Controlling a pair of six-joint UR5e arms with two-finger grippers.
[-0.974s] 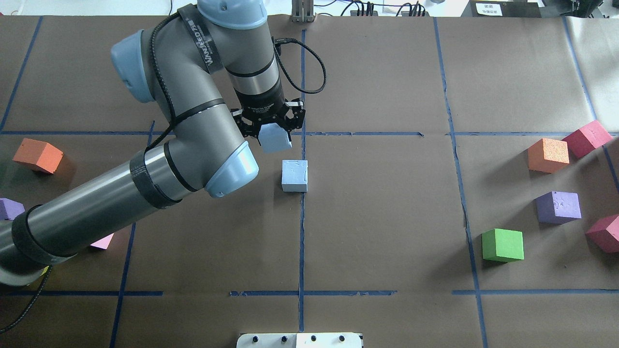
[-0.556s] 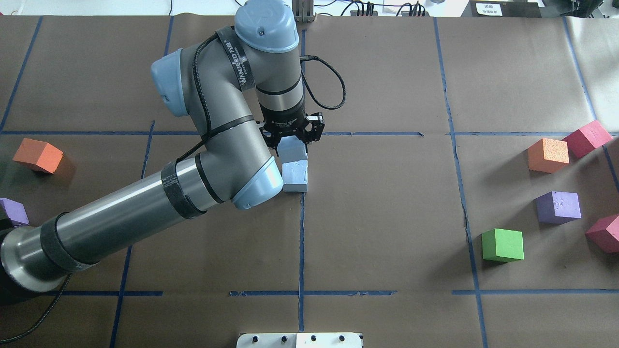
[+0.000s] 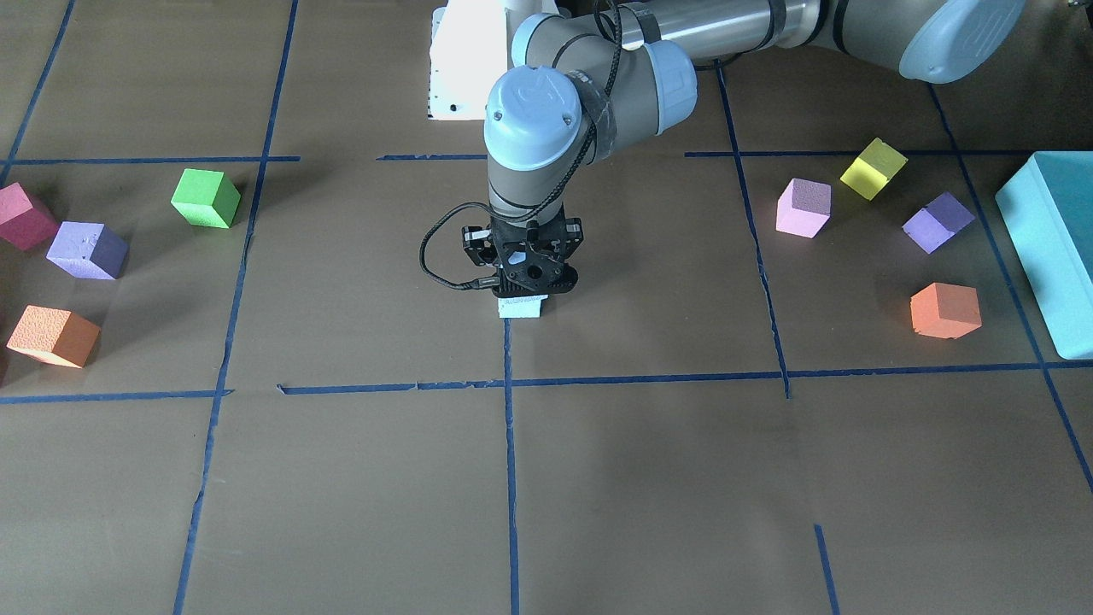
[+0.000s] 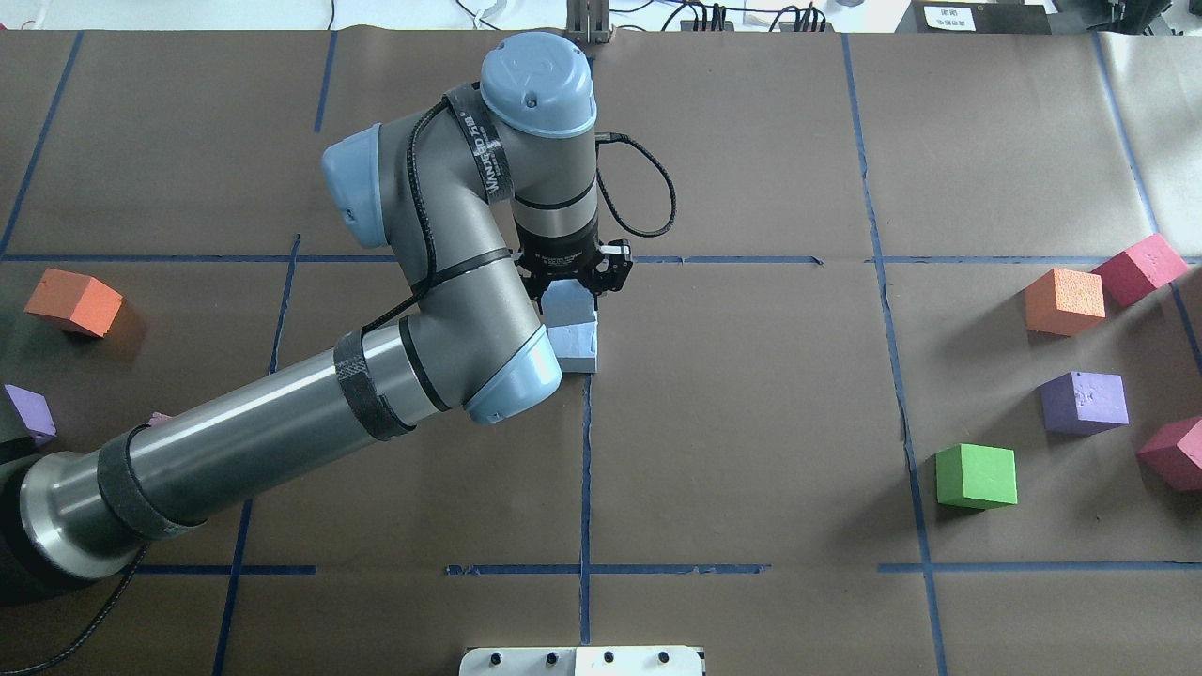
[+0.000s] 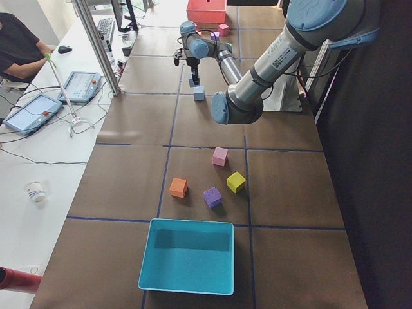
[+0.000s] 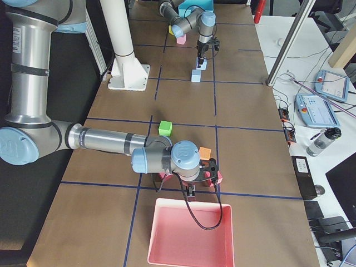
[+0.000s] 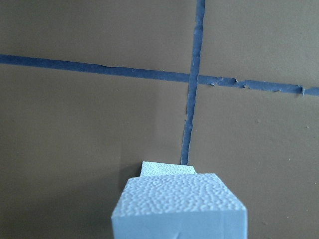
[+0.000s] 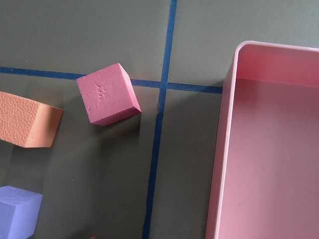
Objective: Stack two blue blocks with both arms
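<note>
My left gripper (image 4: 571,284) is shut on one sky-blue block (image 4: 569,300) and holds it just above the second blue block (image 4: 575,344), which lies on the brown table at the centre tape cross. In the left wrist view the held block (image 7: 179,206) fills the bottom, and a sliver of the lower block (image 7: 167,168) shows behind it. The exterior left view shows the held block (image 5: 192,82) slightly above the lower block (image 5: 199,93). My right gripper (image 6: 191,192) hangs near the pink tray; I cannot tell whether it is open or shut.
Green (image 4: 976,476), purple (image 4: 1084,402), orange (image 4: 1064,301) and red (image 4: 1140,268) cubes lie on the right. An orange cube (image 4: 73,301) lies at the left. The large teal box (image 3: 1050,248) stands on the robot's left side, and the pink tray (image 6: 189,233) on its right.
My left arm has swung right with the blue block in its grip, from beside the lying blue block to directly over it.
</note>
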